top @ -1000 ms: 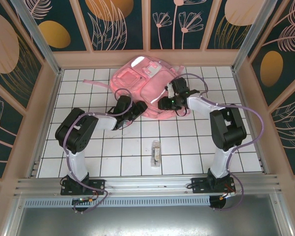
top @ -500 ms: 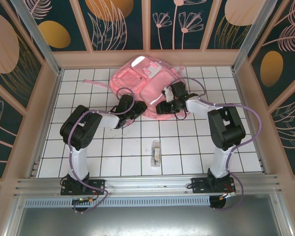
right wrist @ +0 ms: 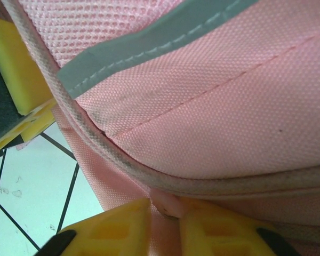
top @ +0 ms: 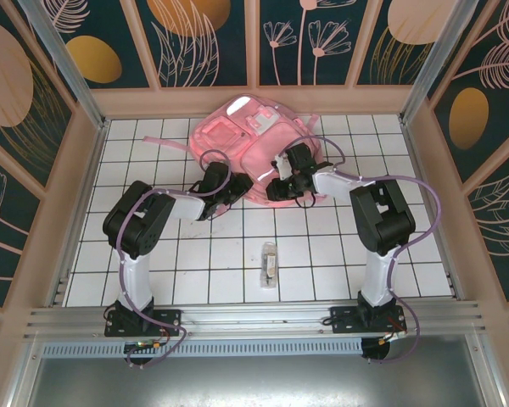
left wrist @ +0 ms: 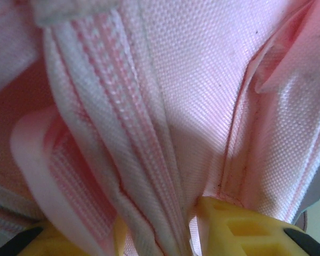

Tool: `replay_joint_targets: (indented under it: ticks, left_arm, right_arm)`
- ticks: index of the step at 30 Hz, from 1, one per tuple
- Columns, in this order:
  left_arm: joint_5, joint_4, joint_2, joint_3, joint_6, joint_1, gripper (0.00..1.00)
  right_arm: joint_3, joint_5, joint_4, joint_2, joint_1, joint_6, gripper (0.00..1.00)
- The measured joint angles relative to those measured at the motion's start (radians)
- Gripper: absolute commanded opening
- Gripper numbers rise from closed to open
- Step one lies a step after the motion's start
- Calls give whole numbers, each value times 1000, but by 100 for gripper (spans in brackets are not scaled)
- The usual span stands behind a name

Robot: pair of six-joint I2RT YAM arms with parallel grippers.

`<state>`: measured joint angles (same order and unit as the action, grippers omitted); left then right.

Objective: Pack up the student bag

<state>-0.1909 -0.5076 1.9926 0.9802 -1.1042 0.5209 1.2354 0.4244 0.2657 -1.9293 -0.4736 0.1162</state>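
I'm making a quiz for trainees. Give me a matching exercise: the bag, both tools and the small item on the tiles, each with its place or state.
1. student bag
2. left tool
3. right tool
4. small packet

A. lies loose, touched by neither tool
B. grips the bag's near right edge
C. pink, the largest thing
D. grips the bag's near left edge

Pairs: 1-C, 2-D, 3-B, 4-A

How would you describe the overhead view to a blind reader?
A pink student bag lies on a white tiled table, with the left tool and right tool at its near edge. A small pale object lies apart on the nearer tiles.
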Motion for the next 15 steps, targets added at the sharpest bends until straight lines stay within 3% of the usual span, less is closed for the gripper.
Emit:
replay_joint_targets:
  ticks: [3, 9, 15]
  left_arm:
    - [1, 3, 0, 0, 0, -2, 40]
    - [-16, 19, 21, 25, 11, -23, 40]
    - [-60, 84, 57, 98, 49, -84, 40]
  right_arm:
    - [-3, 18, -5, 0, 4, 17, 0]
    - [-34, 57, -43, 11, 21, 47, 0]
    - [-100, 11, 6, 153, 21, 41, 0]
